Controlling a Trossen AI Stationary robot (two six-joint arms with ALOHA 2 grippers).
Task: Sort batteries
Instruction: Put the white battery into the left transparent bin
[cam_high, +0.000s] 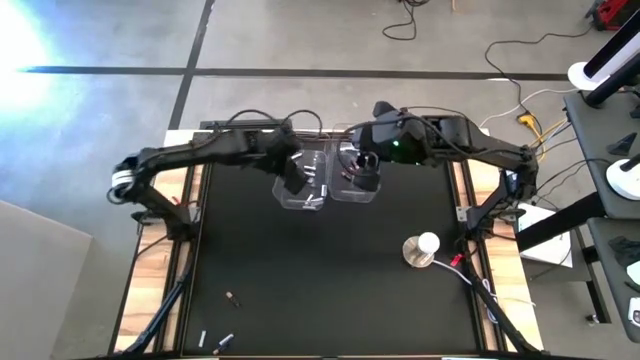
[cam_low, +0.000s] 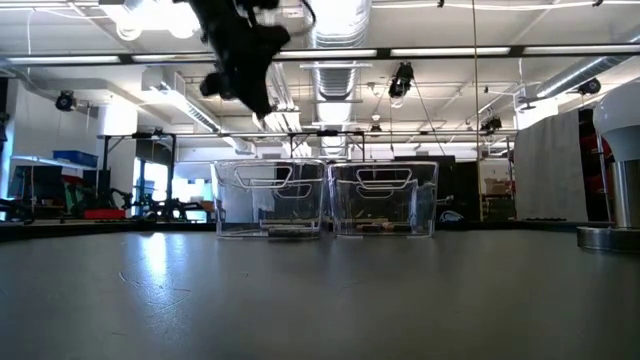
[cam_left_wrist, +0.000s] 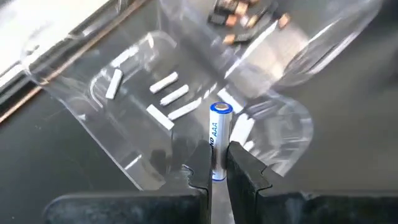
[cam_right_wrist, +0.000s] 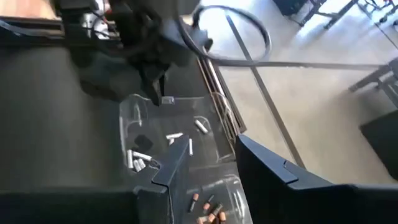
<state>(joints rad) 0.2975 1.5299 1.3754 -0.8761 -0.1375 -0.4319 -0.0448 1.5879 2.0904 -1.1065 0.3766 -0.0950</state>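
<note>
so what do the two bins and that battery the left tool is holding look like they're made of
The two bins look like clear, glossy plastic: the room shows through their walls and the edges catch highlights. The battery shut in the left tool seems metal-cased with a smooth white printed wrap marked AAA and a blue band; its cap shines silvery. The casing under the wrap cannot be seen.

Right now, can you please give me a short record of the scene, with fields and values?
left gripper: shut on a white AAA battery, above left bin
right gripper: open, above right bin
left bin content: silvery-white batteries
right bin content: dark copper-ended batteries
loose batteries: near table edge
</note>
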